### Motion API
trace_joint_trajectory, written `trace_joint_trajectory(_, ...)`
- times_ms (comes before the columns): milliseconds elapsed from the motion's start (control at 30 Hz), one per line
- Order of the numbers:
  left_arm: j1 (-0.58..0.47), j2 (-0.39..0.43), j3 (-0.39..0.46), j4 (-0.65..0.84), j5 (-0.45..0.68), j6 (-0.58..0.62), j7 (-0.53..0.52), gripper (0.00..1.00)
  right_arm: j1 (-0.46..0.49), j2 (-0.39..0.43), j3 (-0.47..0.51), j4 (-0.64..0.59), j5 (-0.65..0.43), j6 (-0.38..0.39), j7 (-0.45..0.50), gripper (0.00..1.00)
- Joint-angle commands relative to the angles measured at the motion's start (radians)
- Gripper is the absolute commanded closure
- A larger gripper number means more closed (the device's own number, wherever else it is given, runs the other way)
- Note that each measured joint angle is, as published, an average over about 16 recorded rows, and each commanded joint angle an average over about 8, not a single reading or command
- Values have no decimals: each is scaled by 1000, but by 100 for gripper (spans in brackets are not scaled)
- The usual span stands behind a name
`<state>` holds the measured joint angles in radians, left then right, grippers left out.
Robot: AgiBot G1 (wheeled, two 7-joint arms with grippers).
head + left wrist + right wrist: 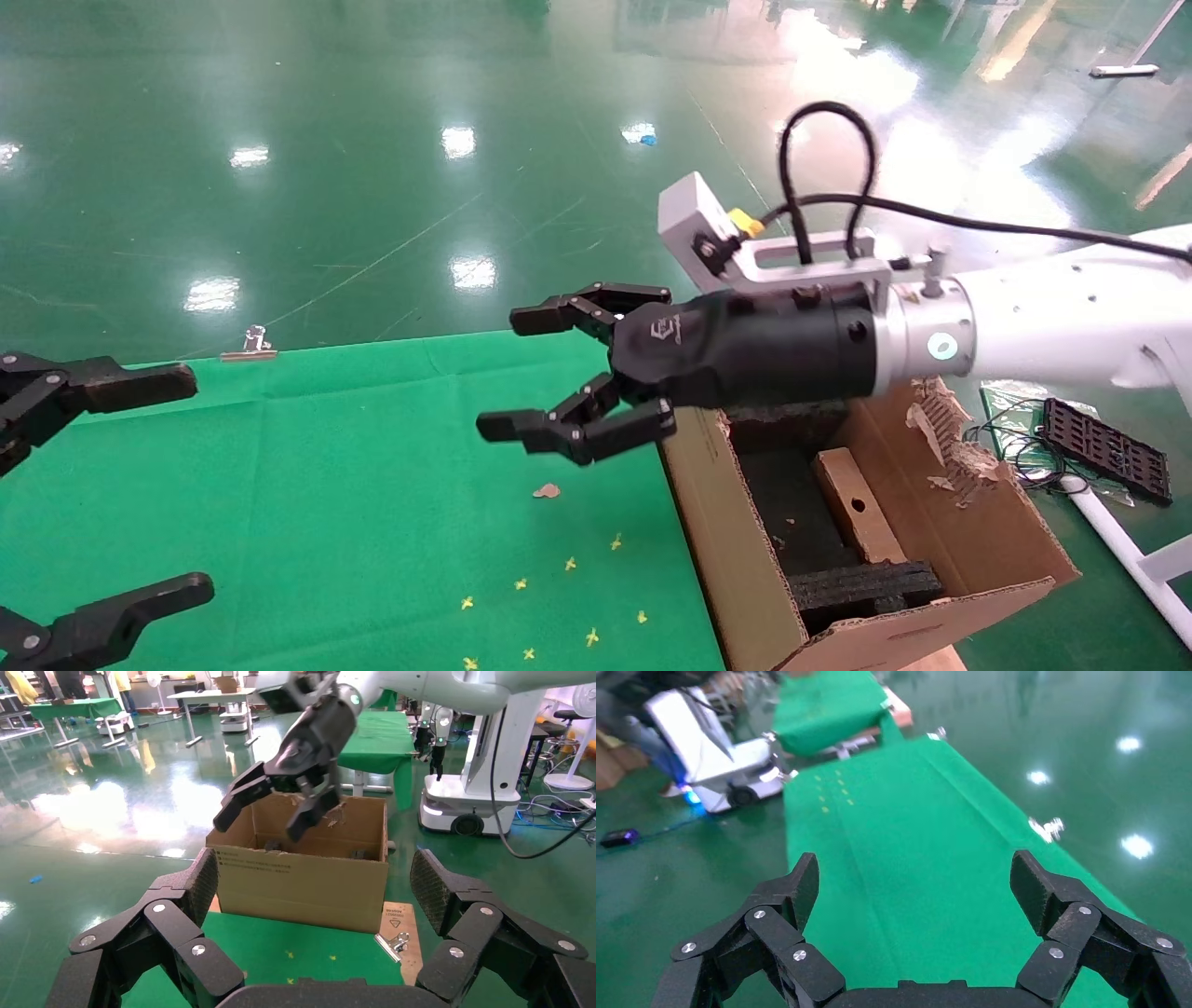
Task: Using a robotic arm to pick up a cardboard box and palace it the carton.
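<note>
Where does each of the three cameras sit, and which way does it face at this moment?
Head view: on the robot's head, looking forward and down at the green table; shows the right gripper open beside the carton, and the left gripper open.
Left wrist view: faces the carton across its own open fingers; the right gripper hangs above it.
Right wrist view: looks along the table past its own open fingers.
Shared: carton and right gripper appear in head and left wrist views.

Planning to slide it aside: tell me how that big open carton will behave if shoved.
The carton probably slides easily: thin corrugated walls, mostly empty, so likely light. Its torn flap looks floppy and could rip further. Its wide base suggests it won't tip.
</note>
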<state>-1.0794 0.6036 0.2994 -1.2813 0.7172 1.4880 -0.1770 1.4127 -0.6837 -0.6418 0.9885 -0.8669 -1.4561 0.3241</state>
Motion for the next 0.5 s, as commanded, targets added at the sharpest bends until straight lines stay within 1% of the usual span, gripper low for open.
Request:
trace_joint_trajectory(33, 0, 0, 0, 0, 0, 0, 0, 0, -45, 10, 48, 39, 18, -5, -18, 0)
trace_joint_trajectory(333, 0, 0, 1, 0, 0, 0, 0, 0, -247, 53, 264, 216, 99, -29, -99, 0)
trace_joint_trajectory(500, 0, 0, 1, 0, -1, 0, 0, 0, -338, 72, 362, 295, 136, -40, -135, 0)
